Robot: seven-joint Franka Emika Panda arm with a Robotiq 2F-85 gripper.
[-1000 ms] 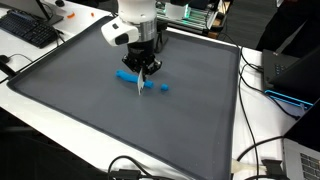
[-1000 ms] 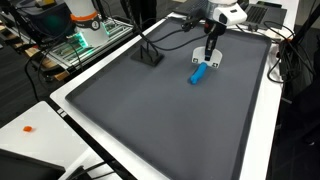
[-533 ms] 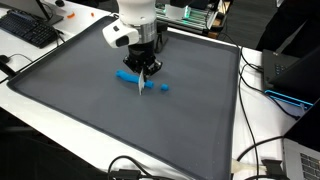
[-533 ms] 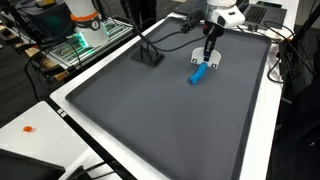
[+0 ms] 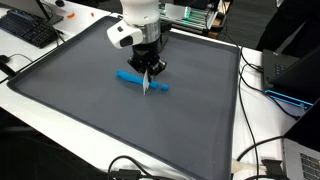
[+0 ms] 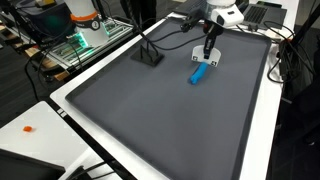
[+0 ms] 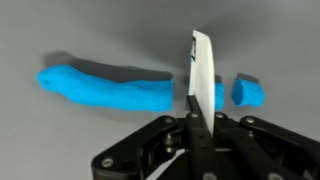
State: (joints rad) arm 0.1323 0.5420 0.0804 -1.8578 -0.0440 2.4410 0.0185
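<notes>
My gripper (image 7: pixel 200 128) is shut on a thin white blade (image 7: pixel 203 70) that points down onto a long blue clay roll (image 7: pixel 105 88). The blade stands at the roll's right end, between it and a small cut-off blue piece (image 7: pixel 247 92). In an exterior view the gripper (image 5: pixel 149 72) holds the blade (image 5: pixel 147 87) upright on the roll (image 5: pixel 128 77), with the small piece (image 5: pixel 162 88) just beyond. In an exterior view the gripper (image 6: pixel 208 53) stands over the roll (image 6: pixel 200 74); the blade shows clearly there as a broad white plate.
Everything lies on a dark grey mat (image 5: pixel 90 110) with a raised rim on a white table. A black block (image 6: pixel 150 57) sits on the mat's far side. A keyboard (image 5: pixel 30 30), cables (image 5: pixel 255 150) and a laptop (image 5: pixel 292 75) lie around the mat.
The gripper and blade have shifted slightly along the roll toward the small cut-off piece. The roll itself has not moved.
</notes>
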